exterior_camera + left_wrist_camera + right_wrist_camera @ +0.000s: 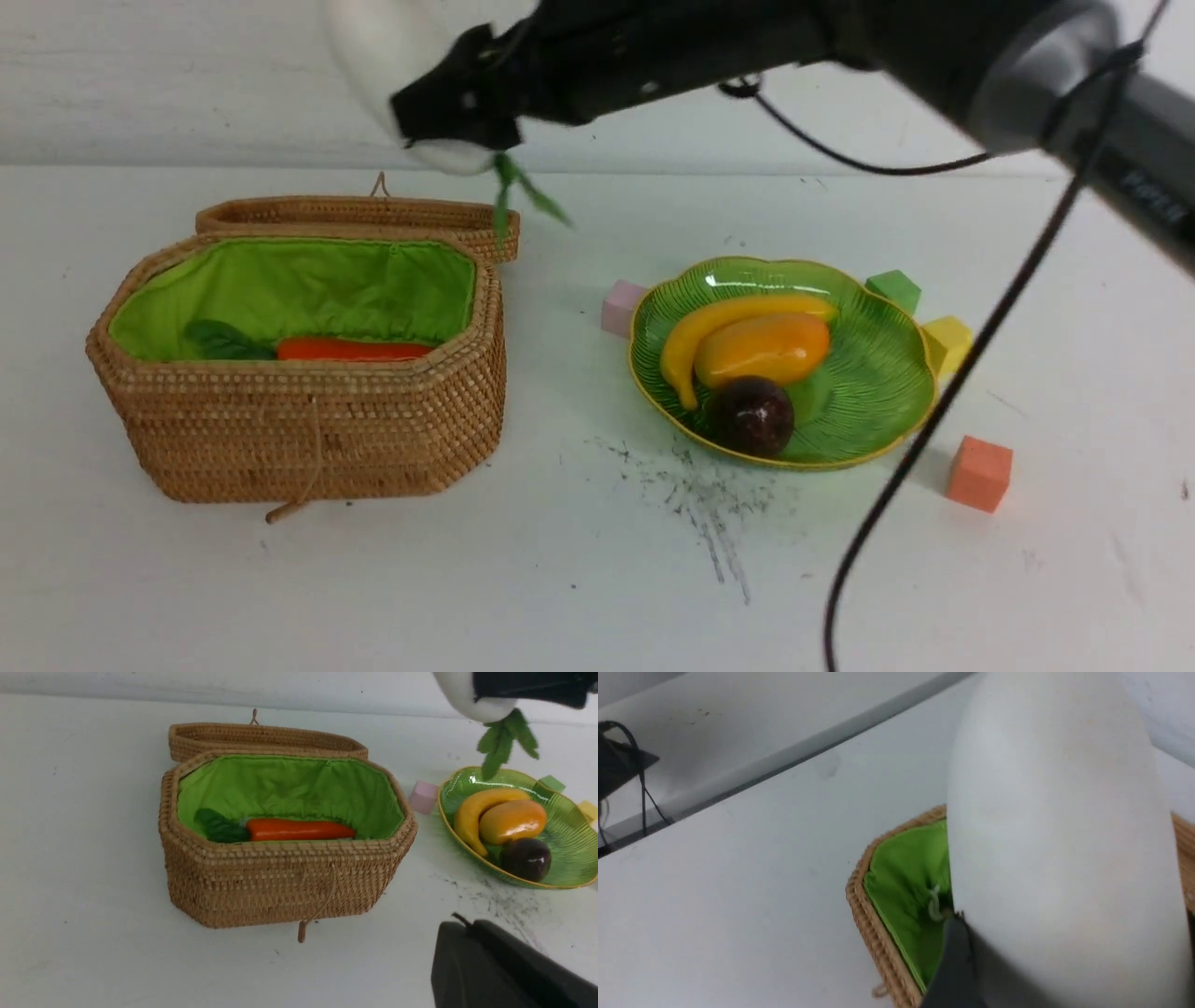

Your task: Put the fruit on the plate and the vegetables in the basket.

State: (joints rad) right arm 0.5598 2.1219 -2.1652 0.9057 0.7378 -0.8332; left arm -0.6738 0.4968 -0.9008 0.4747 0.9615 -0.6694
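White table [579, 579]: basket [308, 439] at nine o'clock, plate [878, 392] at three, ringed by pink [620, 306], green [894, 287], yellow [948, 342], orange [978, 473] cubes.

A large white radish [1059, 849] fills much of the right wrist view, held close to the camera with a dark gripper finger [955, 961] pressed against its side. Beneath the radish lies a corner of the woven wicker basket [868, 933], its bright green cloth lining [908, 891] showing. Beyond the basket stretches the white table [738, 882].
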